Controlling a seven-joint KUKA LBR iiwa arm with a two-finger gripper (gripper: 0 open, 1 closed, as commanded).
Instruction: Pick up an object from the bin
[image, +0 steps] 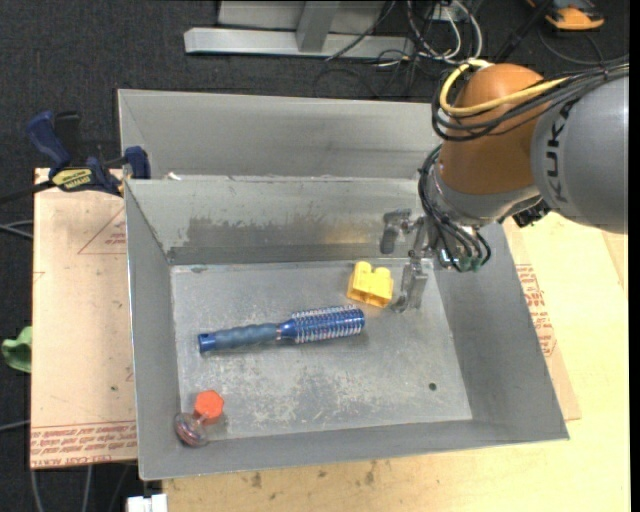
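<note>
My gripper (404, 262) hangs low at the bin's right side, just right of a yellow toy block (370, 285). Its fingers stand apart, open, with nothing between them. One fingertip (411, 292) is close beside the block's right edge; I cannot tell whether it touches. A blue hairbrush (283, 331) lies lengthwise across the middle of the floor, its bristle head pointing toward the block, a little below and left of the gripper.
A small clear bottle with an orange cap (199, 417) lies in the front left corner. The arm with its orange cover comes in over the right rim. The bin's sloped right wall is close behind the gripper.
</note>
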